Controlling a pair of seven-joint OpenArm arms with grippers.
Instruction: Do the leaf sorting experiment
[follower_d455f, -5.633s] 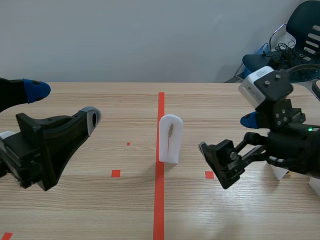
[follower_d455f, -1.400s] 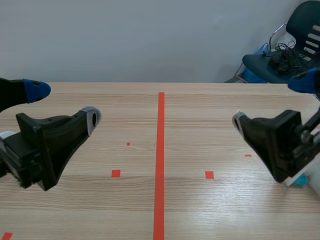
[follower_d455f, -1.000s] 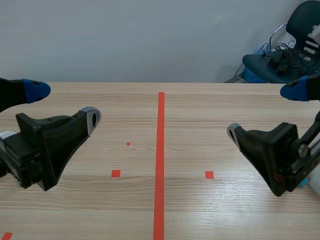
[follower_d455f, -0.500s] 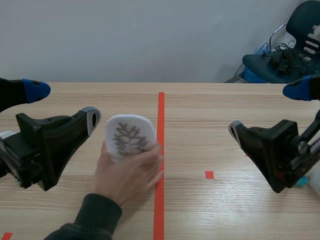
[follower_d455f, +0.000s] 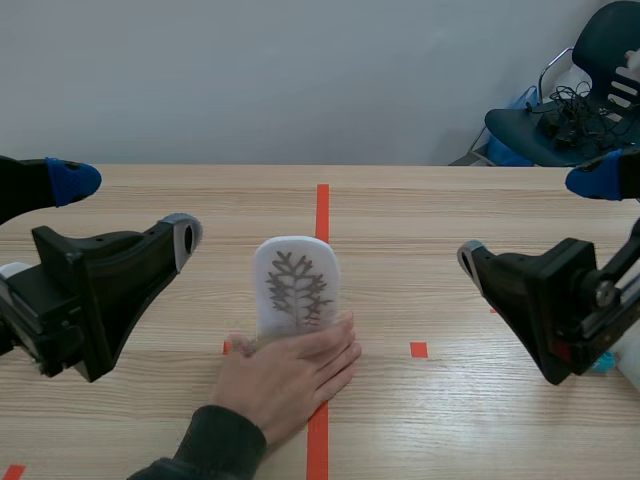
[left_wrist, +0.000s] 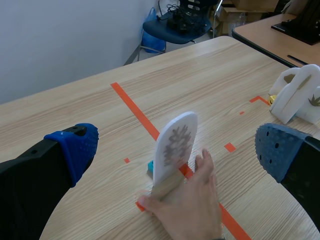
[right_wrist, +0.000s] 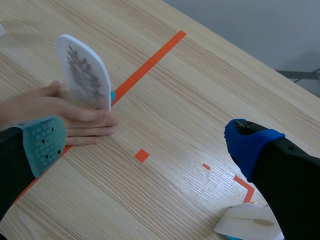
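Sleeve: a dark sleeve (follower_d455f: 215, 447) comes in over the near edge of the worktop (follower_d455f: 450, 200), just left of the middle.
Person's hand: the person's hand (follower_d455f: 290, 370) lies palm down on the wood. Its fingers point away from the robot and touch the foot of the leaf card.
Leaf card: the leaf card (follower_d455f: 295, 288) is white with a rounded top and a dark branching leaf print on the face turned to the robot. It stands upright on the long tape line (follower_d455f: 322, 215), about midway between the two robot hands and well apart from both.
Card foot: a small teal piece (left_wrist: 150, 167) shows at the base of the card, on the side away from the fingers. I cannot tell what it is.
Left hand: the left hand (follower_d455f: 130, 207) hangs over the left side of the worktop. Its fingers are wide apart with nothing between them.
Right hand: the right hand (follower_d455f: 532, 221) hangs over the right side, also spread wide and holding nothing.
Tape marks: a small tape square (follower_d455f: 419, 349) lies to the right of the line, near the person's fingers.
Spare cards: two white arched pieces (left_wrist: 296, 95) stand by the right edge of the worktop, and another white piece (right_wrist: 250, 226) lies close under the right hand.
Background: a dark chair (follower_d455f: 570, 110) with cables on its seat stands beyond the far right corner, in front of a plain grey wall (follower_d455f: 250, 80).
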